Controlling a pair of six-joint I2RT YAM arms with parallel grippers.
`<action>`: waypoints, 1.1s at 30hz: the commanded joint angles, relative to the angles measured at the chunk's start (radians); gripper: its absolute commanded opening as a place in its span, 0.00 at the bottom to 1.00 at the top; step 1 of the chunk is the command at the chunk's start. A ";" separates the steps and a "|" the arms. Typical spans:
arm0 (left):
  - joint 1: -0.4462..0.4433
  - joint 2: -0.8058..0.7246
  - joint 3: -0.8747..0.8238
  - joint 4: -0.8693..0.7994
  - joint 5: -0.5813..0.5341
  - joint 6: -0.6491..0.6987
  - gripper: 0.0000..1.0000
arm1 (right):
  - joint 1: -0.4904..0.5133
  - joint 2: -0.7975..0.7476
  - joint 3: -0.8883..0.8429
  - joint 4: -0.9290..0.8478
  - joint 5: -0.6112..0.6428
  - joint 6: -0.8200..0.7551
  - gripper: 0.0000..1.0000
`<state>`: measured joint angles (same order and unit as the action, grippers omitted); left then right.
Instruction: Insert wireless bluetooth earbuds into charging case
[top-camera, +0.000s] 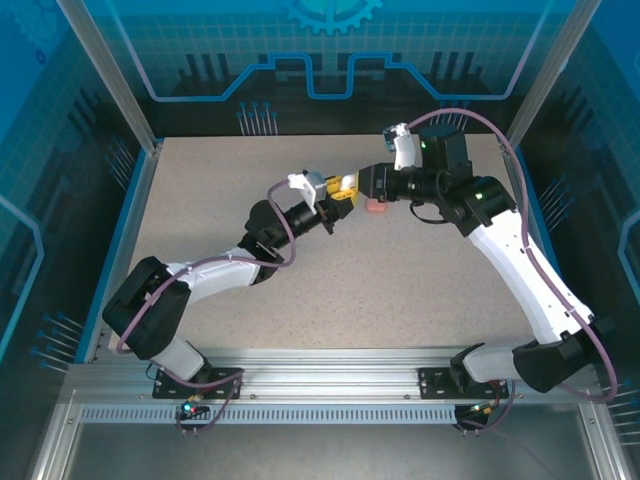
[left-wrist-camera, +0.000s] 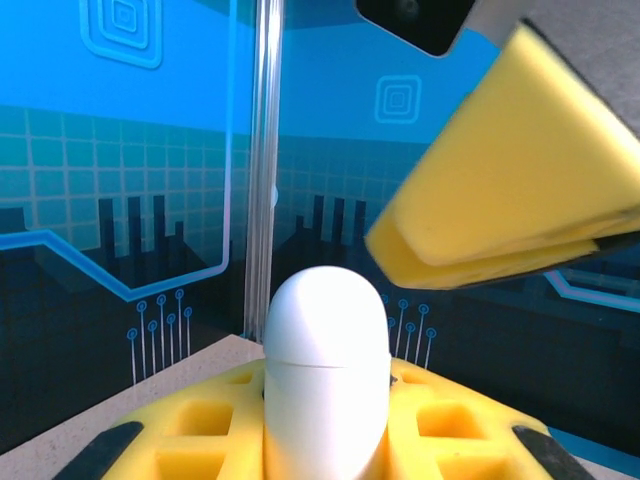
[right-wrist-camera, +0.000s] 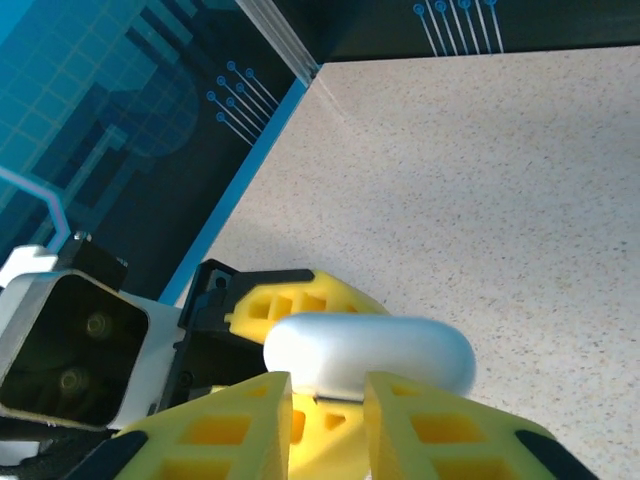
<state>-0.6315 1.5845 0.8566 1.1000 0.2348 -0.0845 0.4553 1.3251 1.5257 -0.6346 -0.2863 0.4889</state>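
Yellow fingers (left-wrist-camera: 210, 425) of the left gripper (left-wrist-camera: 325, 430) squeeze the white charging case (left-wrist-camera: 325, 345) from both sides. They hold it up off the tabletop (top-camera: 420, 290), closer to the far edge than the near one. I think it is held up so the other arm can get at the lid, which looks shut. The right gripper (right-wrist-camera: 328, 390) is just beside the case's top, not touching it. Its fingers have a small gap with nothing in it. A little pink thing (top-camera: 376, 206) lies on the tabletop close by, too small to tell what it is.
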 joint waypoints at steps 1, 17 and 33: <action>0.000 0.039 0.044 -0.035 -0.073 -0.062 0.00 | -0.047 -0.063 -0.044 0.054 0.061 0.066 0.30; 0.148 0.457 0.238 -0.458 -0.077 -0.824 0.00 | -0.173 -0.170 -0.402 0.079 0.212 0.175 0.63; 0.214 0.542 0.386 -0.877 -0.003 -0.898 0.45 | -0.176 -0.211 -0.437 0.072 0.227 0.173 0.70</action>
<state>-0.4324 2.1452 1.2240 0.3820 0.2260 -0.9749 0.2935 1.1381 1.0916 -0.5632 -0.0734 0.6552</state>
